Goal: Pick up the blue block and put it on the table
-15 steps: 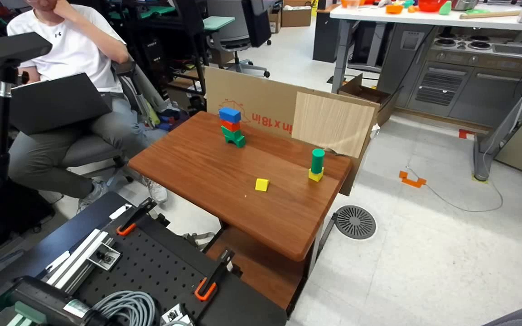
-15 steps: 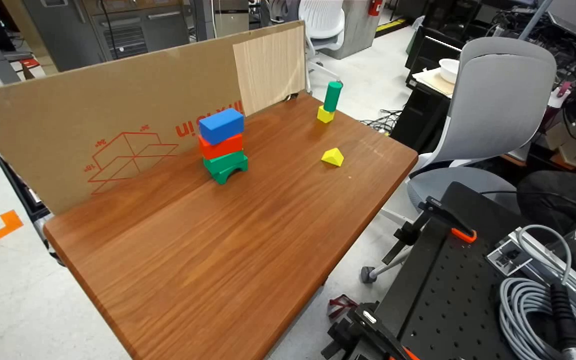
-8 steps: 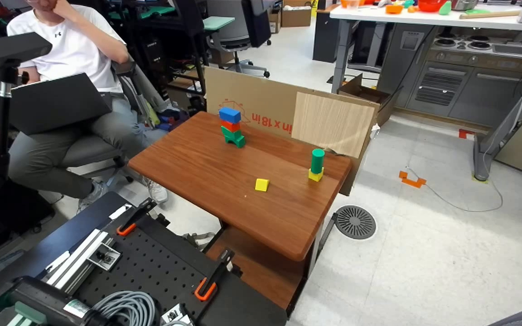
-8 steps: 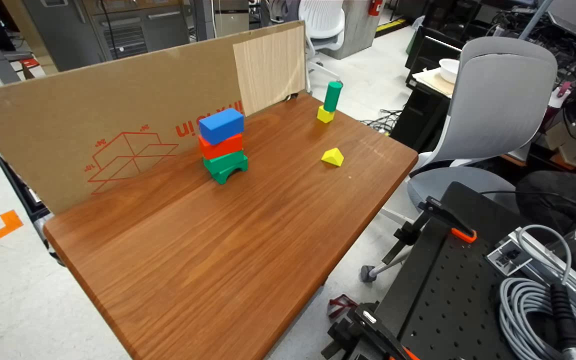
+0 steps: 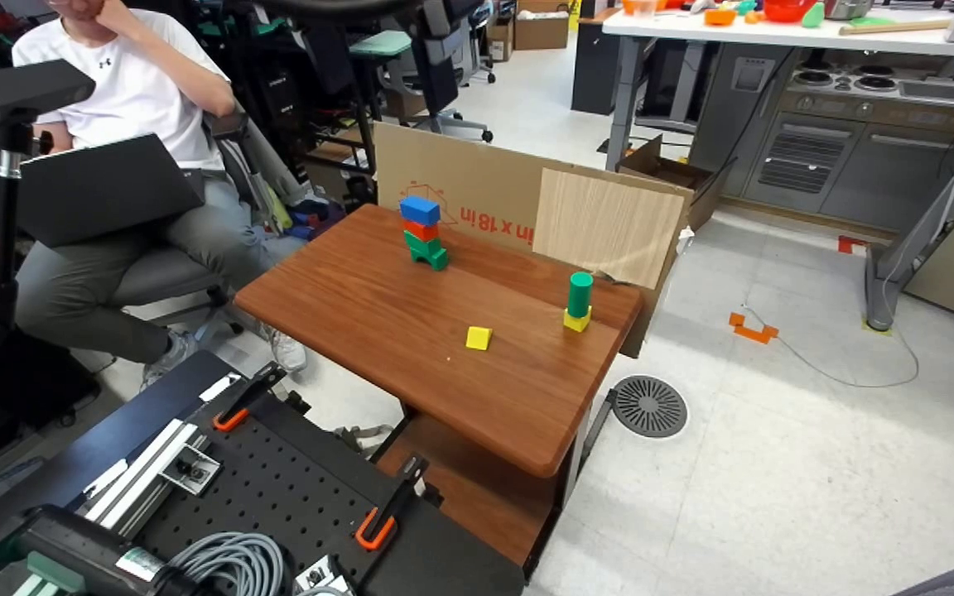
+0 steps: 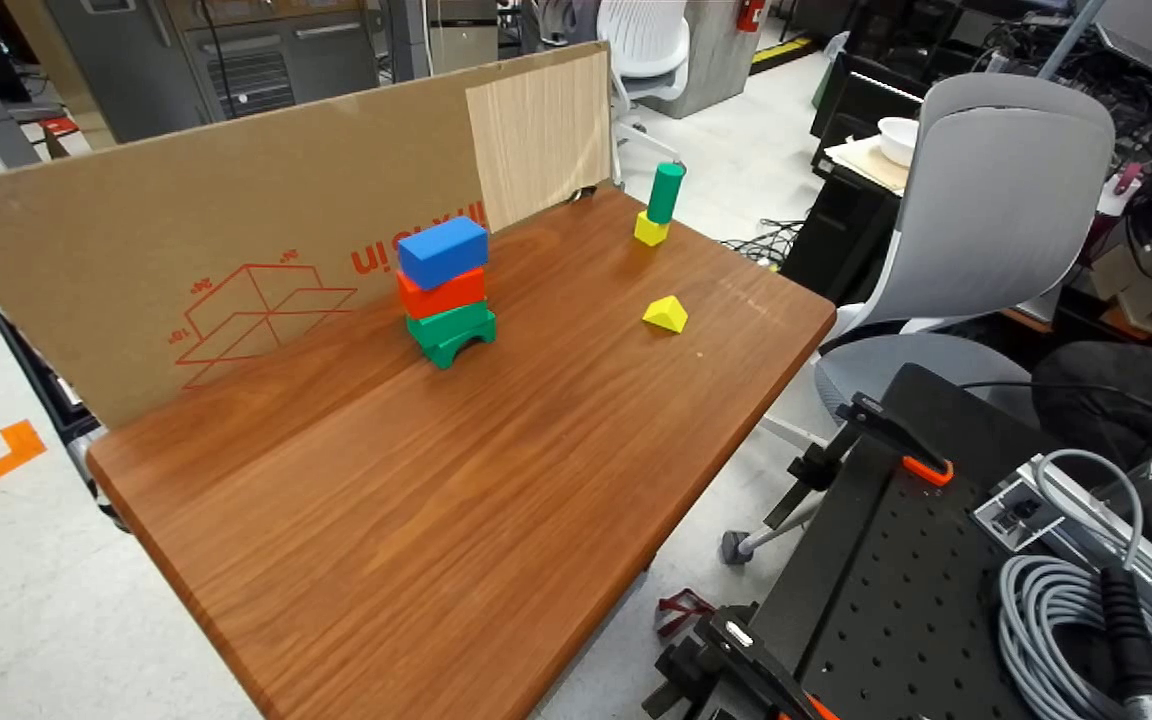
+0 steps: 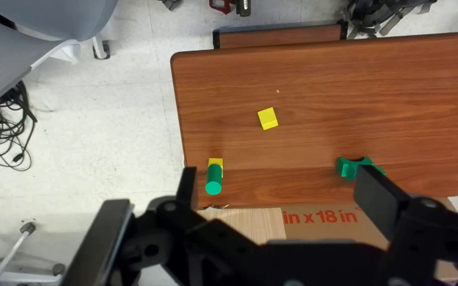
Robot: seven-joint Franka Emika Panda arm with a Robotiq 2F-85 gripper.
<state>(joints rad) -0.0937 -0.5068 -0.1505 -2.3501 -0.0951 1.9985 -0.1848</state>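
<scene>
The blue block [image 5: 420,210] lies on top of a stack at the back of the brown wooden table [image 5: 361,298]; both also show in an exterior view, the block [image 6: 443,253] and the table [image 6: 416,500]. Under it are a red block [image 6: 443,292] and green arch-like blocks [image 6: 451,328]. In the wrist view my gripper [image 7: 277,171] is open with nothing between its fingers, high above the table [image 7: 324,87]. There the right finger covers the blue block; only green parts [image 7: 348,169] of the stack show beside it.
A green cylinder [image 5: 580,294] stands on a yellow block [image 5: 577,319] near the table's far end. A yellow wedge [image 6: 666,314] lies alone on the table. A cardboard panel [image 6: 266,220] stands along the back edge. A dark arm part [image 5: 436,33] shows at the top edge.
A dark part of the arm has come into view at the top edge of an exterior view. The blocks and the table have not moved.
</scene>
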